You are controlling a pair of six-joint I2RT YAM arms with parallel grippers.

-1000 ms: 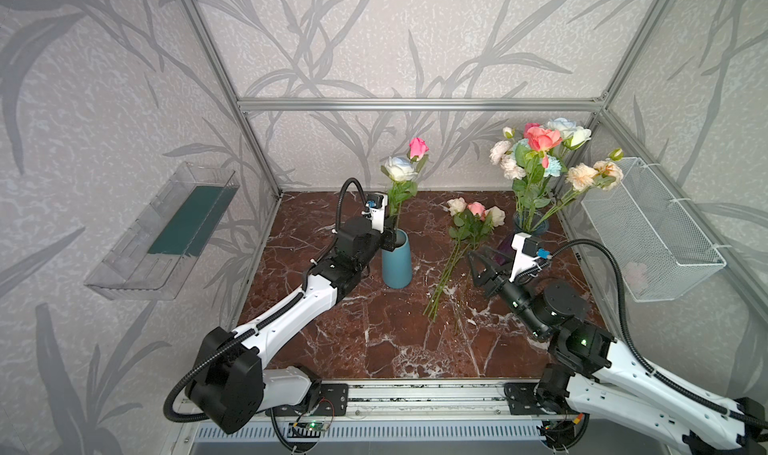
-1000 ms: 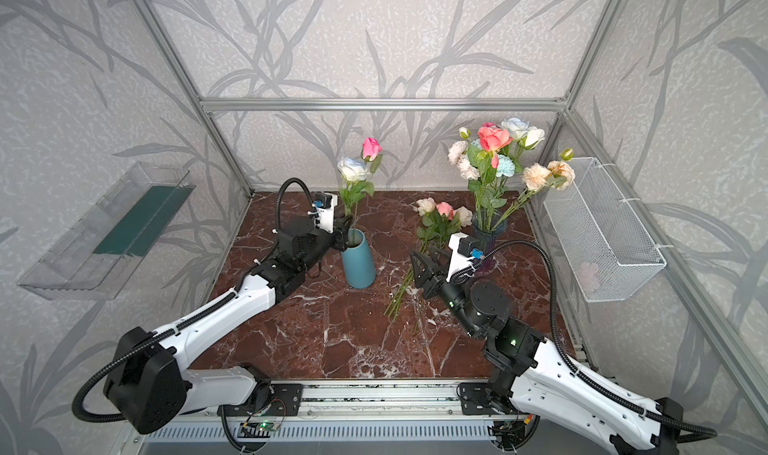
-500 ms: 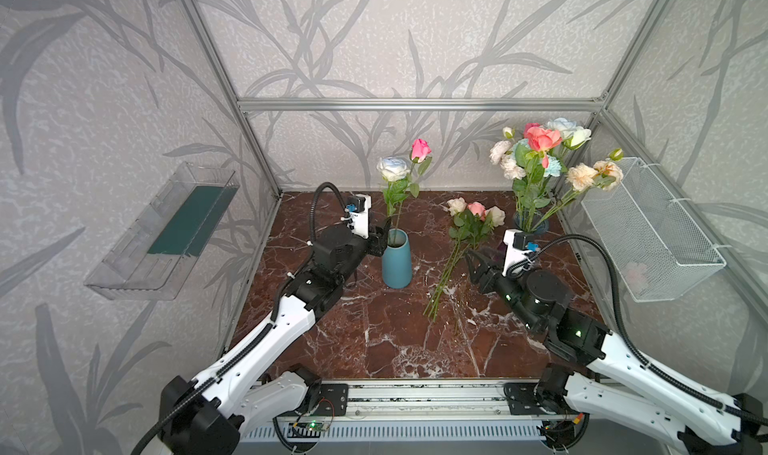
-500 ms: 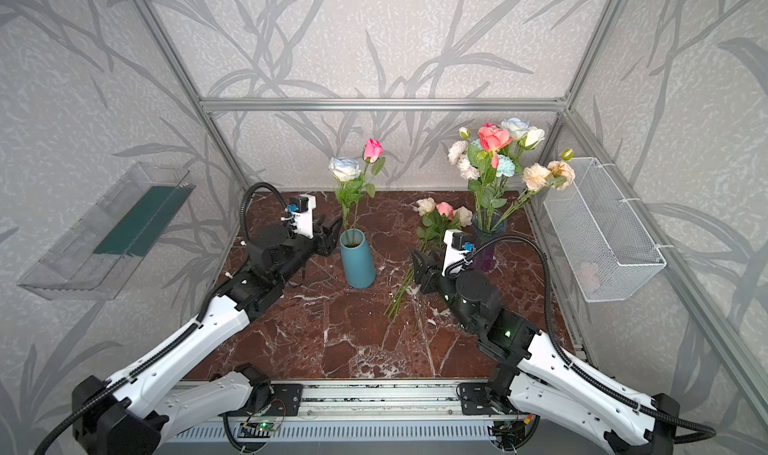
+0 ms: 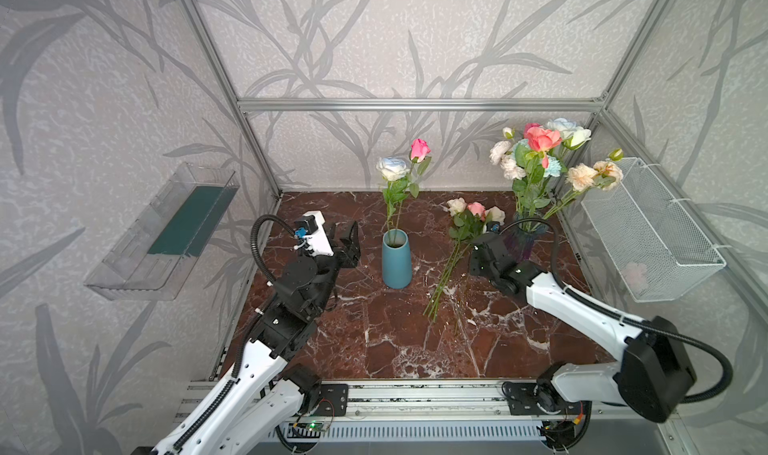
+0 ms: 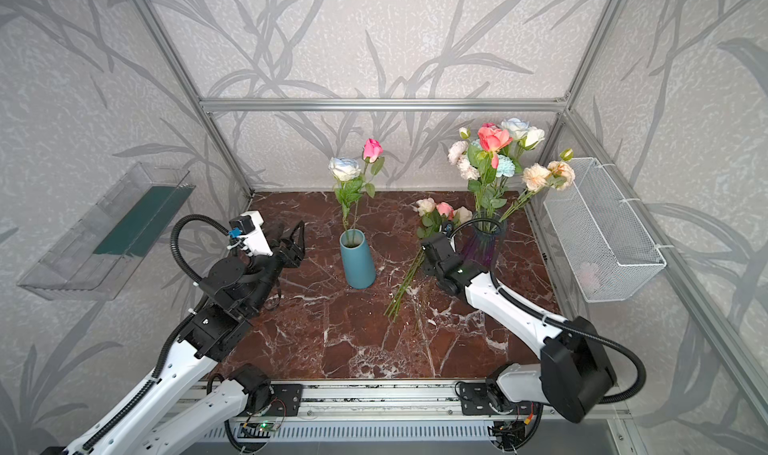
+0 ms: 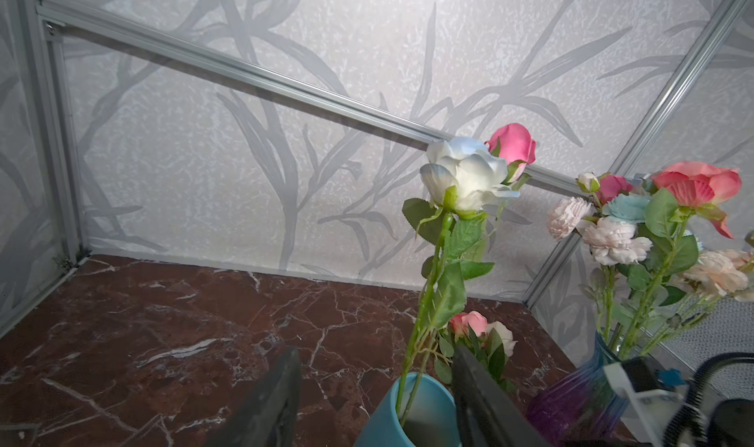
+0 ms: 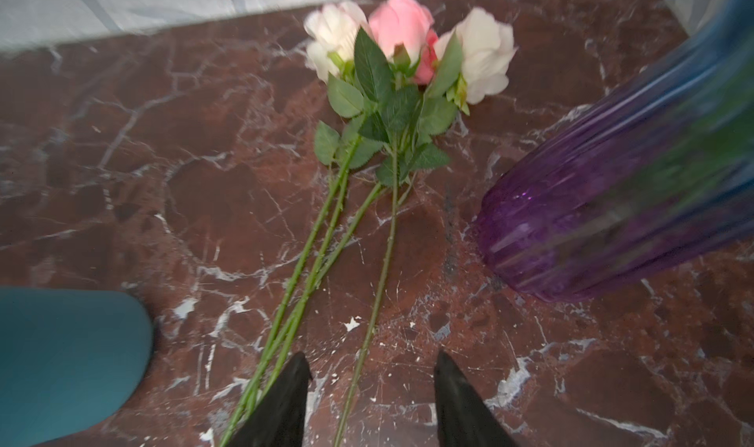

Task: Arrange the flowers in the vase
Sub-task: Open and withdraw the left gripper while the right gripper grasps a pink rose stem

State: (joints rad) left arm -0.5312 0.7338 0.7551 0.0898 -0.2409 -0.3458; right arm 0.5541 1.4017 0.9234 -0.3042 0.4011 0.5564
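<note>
The teal vase (image 5: pixel 396 262) (image 6: pixel 357 262) (image 7: pixel 424 412) stands mid-table with a white-blue rose (image 5: pixel 392 168) (image 7: pixel 465 175) and a pink rose (image 5: pixel 419 149) (image 7: pixel 512 149) upright in it. My left gripper (image 5: pixel 345 236) (image 6: pixel 291 235) (image 7: pixel 375 349) is open and empty, just left of the vase and apart from it. Four flowers (image 5: pixel 476 213) (image 6: pixel 444 210) (image 8: pixel 402 37) lie on the marble, stems pointing towards the front. My right gripper (image 5: pixel 473 266) (image 6: pixel 428 266) (image 8: pixel 372 355) hangs open low over those stems; one stem (image 8: pixel 379 277) runs between its fingers.
A purple glass vase (image 5: pixel 524 241) (image 6: pixel 484 243) (image 8: pixel 591 204) with a bunch of several flowers (image 5: pixel 540 154) stands right beside my right gripper. A clear tray (image 5: pixel 166 232) hangs on the left wall, a wire basket (image 5: pixel 648 232) on the right wall.
My left gripper opened, let go of the white-blue rose's stem and drew back to the left of the teal vase. My right gripper moved farther in and down over the lying stems.
</note>
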